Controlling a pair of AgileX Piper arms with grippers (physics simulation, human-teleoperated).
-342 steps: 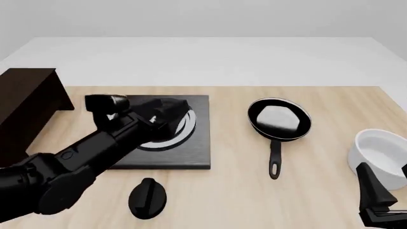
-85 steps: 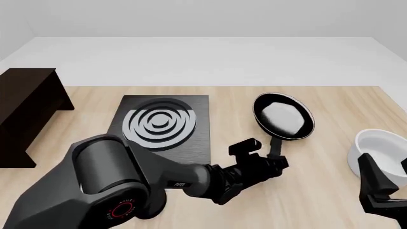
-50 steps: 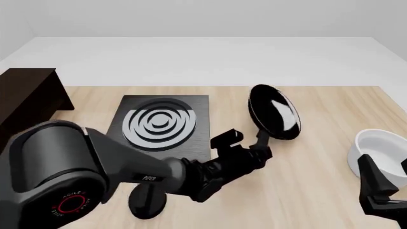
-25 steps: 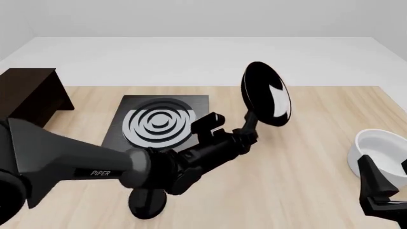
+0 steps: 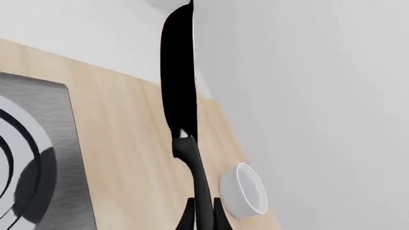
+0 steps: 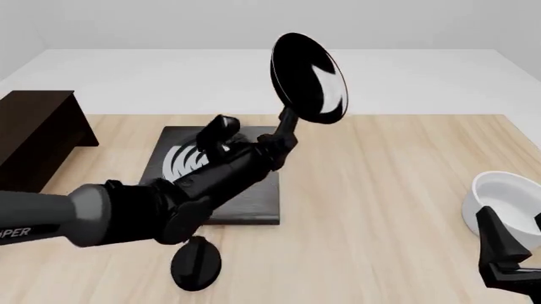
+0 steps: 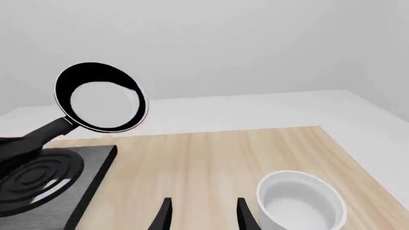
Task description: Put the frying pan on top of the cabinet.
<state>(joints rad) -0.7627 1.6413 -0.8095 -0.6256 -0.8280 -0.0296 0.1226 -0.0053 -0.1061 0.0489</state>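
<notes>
My left gripper (image 6: 282,135) is shut on the handle of the frying pan (image 6: 308,78) and holds it high in the air, tilted on edge, above the stove plate's right side. In the left wrist view the pan (image 5: 179,81) is seen edge-on, its handle running down between my fingers (image 5: 187,218). It also shows in the right wrist view (image 7: 101,97). The dark brown cabinet (image 6: 34,136) stands at the table's far left, apart from the pan. My right gripper (image 7: 201,213) is open and empty near the front right edge.
A flat black stove plate (image 6: 249,196) with silver rings lies under my left arm. A black knob-shaped object (image 6: 196,266) lies in front of it. A white bowl (image 6: 503,196) stands at the right, just ahead of my right gripper.
My left gripper closed on the pan's handle, lifted it off the table and carried it up and leftward, tilting it onto its edge. The right arm has not moved.
</notes>
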